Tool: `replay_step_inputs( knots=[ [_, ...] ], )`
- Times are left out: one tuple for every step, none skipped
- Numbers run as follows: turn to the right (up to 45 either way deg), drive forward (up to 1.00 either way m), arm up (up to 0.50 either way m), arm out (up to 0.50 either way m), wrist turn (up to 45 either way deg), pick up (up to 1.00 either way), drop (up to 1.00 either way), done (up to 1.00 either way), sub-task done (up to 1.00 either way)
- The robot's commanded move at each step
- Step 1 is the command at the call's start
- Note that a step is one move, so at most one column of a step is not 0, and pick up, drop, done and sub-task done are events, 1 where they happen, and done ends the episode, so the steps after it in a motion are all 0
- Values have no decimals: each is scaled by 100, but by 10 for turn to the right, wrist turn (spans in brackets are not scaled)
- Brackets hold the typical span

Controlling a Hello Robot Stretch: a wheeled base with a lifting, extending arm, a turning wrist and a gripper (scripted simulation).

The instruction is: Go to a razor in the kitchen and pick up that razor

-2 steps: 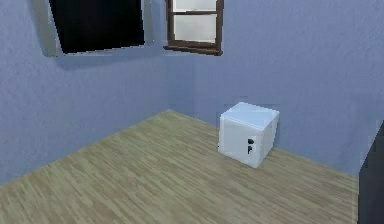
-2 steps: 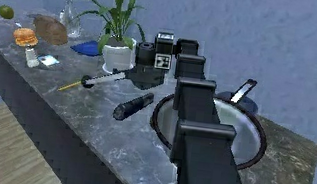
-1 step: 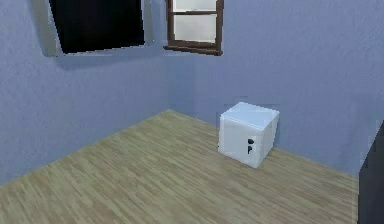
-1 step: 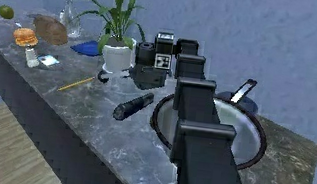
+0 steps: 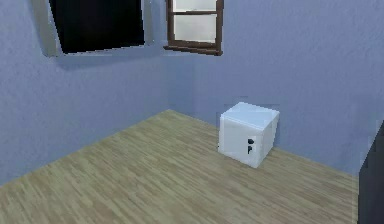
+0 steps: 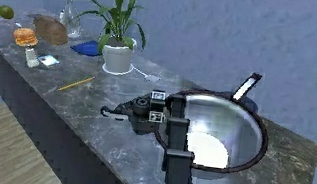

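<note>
reaching low across the dark counter [image 6: 69, 104], just beside the big steel pan [image 6: 250, 134], i have my gripper [image 6: 114, 111] down at the stone where the razor should lie, yet i cannot tell it from my fingers [image 6: 122, 109], nor their state, nor whether they hold anything.

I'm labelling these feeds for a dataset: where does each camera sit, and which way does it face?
Forward view: on the robot, facing ahead and slightly down at wooden floor, a white box and a window.
Arm side view: on the robot's body, facing sideways at a dark counter; the arm and gripper extend toward it, near a pan.
Shared: wooden floor, blue walls.
</note>
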Motion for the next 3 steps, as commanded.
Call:
replay_step_inputs(
  knots=[
    [0, 0, 0, 0, 0, 100, 0, 0, 0],
    [0, 0, 10, 0, 0, 0, 0, 0, 0],
    [0, 0, 0, 0, 0, 0, 0, 100, 0]
  ],
)
